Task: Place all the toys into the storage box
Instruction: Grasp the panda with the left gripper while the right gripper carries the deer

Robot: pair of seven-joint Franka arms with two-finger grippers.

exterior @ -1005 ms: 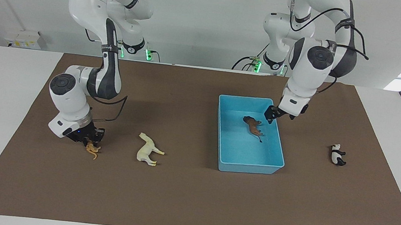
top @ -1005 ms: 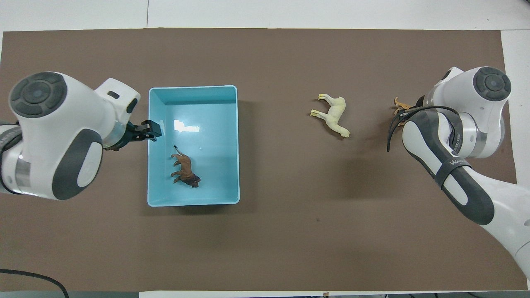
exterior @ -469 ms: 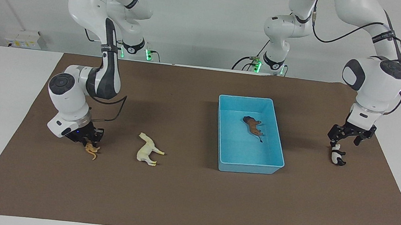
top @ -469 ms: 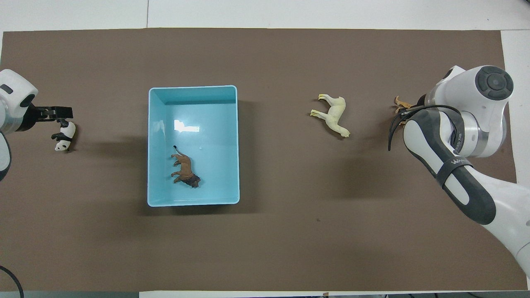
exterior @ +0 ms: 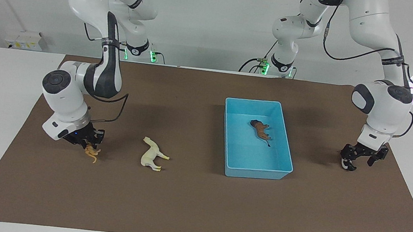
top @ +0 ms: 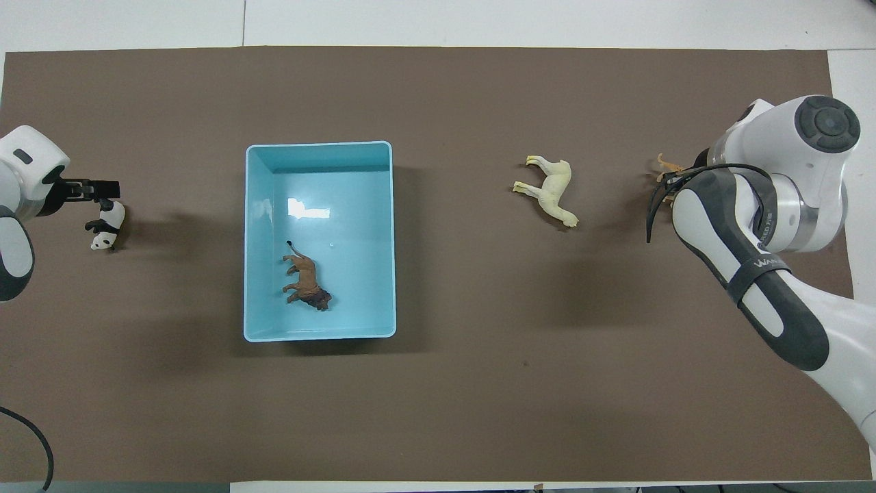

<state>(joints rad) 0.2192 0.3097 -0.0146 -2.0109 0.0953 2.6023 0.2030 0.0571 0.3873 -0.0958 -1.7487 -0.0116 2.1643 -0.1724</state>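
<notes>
Landmark: storage box [exterior: 231, 142] [top: 251, 239], light blue, on the brown mat [exterior: 188, 207] [top: 438, 411].

Lion [exterior: 260, 130] [top: 306, 282] is inside the box, lying on its side on the floor, in the half nearer the robots.

Horse [exterior: 152, 154] [top: 551, 190] lies on its side on the mat, beside the box toward the right arm's end of the table, well apart from it. Nothing is touching it.

Tiger [exterior: 91, 152] [top: 665, 166] is farther out toward the right arm's end than the horse. Right gripper [exterior: 88, 142] is on it: fingers are closed on the tiger's upper body, with legs and tail hanging below the fingertips. From the facing view I can't tell if it's just off the mat or touching. In the overhead view the right arm's wrist covers most of it, only a bit of orange pokes out.

Panda [exterior: 346, 162] [top: 106, 227] is on the mat beside the box toward the left arm's end, well apart from the box. Left gripper [exterior: 361, 159] [top: 96, 195] is low right at it, fingers spread apart, both fingers still above the panda, not touching it. Panda is not clamped.
</notes>
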